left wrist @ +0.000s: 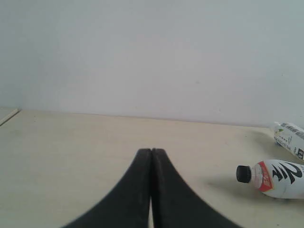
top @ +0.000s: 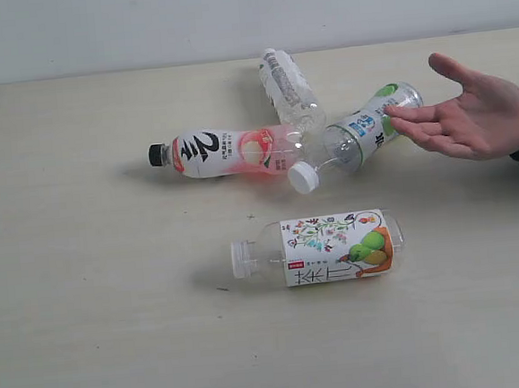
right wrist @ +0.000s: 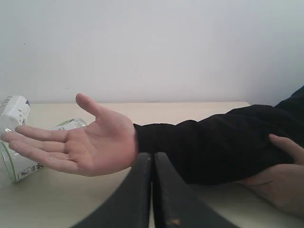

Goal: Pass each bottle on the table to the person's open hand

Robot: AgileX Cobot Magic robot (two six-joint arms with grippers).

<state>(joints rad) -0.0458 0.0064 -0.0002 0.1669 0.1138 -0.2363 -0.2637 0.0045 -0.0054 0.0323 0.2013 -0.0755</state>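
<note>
Several bottles lie on their sides on the table [top: 85,262]. The black-capped pink-white bottle [top: 220,153] lies at the middle; the left wrist view shows it too [left wrist: 278,177]. A white-print bottle [top: 289,88] lies behind it. The white-capped green-blue bottle [top: 356,135] is beside the person's open hand [top: 474,116], which hovers palm up at the right. The floral pear bottle [top: 331,248] lies nearest the front. My left gripper [left wrist: 151,151] is shut and empty. My right gripper [right wrist: 152,155] is shut and empty, close to the open hand [right wrist: 90,145]. Neither gripper shows in the exterior view.
A black sleeve [right wrist: 223,145] runs from the hand toward the table's right side, with the person's other hand [right wrist: 280,183] resting under it. A pale wall [top: 228,17] rises behind the table's far edge.
</note>
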